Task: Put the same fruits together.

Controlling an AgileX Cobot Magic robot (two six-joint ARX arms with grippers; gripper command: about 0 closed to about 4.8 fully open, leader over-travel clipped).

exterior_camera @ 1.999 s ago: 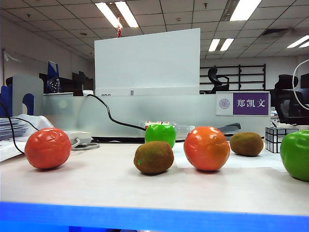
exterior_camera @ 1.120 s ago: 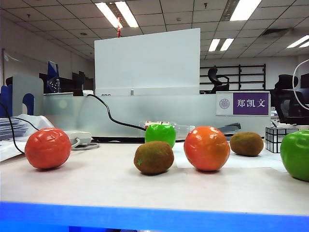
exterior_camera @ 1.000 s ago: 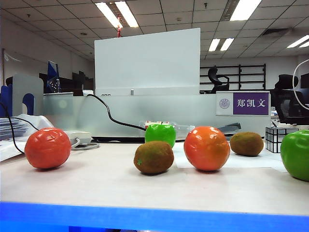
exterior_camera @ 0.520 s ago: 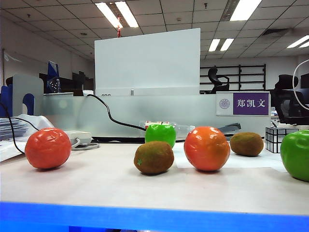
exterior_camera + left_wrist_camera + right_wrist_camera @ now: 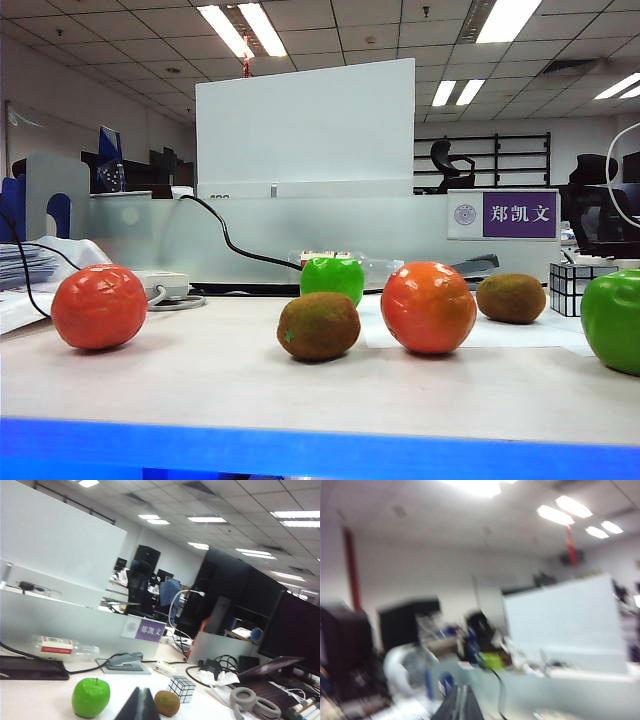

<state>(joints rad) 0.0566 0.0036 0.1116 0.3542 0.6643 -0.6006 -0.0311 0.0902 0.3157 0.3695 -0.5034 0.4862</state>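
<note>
Both hands are pressed together and empty, the left hand [image 5: 142,704] raised near the far apple [image 5: 90,697], the right hand [image 5: 460,703] aloft in a blurred view. On the table [image 5: 200,385], near to far: right apple [image 5: 612,319], left orange [image 5: 99,306], near kiwi [image 5: 318,325], middle orange [image 5: 428,307], far kiwi [image 5: 511,297].

Surfaces noted. Tabletop [image 5: 200,380]: pale, matt, faint wood-like grain; front edge a smooth blue band.

Oranges: the one nearest the white power strip [image 5: 160,283] is orange-red [image 5: 99,306], faceted, dimpled skin, soft sheen; the second [image 5: 428,307] is glossier, with bright highlights.

Kiwis: near one [image 5: 318,325] and far one [image 5: 511,297] both fuzzy, matt brown.

Apples: one behind the near kiwi [image 5: 332,275], one at the view's right edge [image 5: 612,320]; smooth, shiny green plastic look.

Cube [image 5: 181,688]: glossy mirrored facets with dark seams.

Left hand [image 5: 141,707] and right hand [image 5: 460,705]: dark, matt fingers pressed together; right wrist view blurred.
</note>
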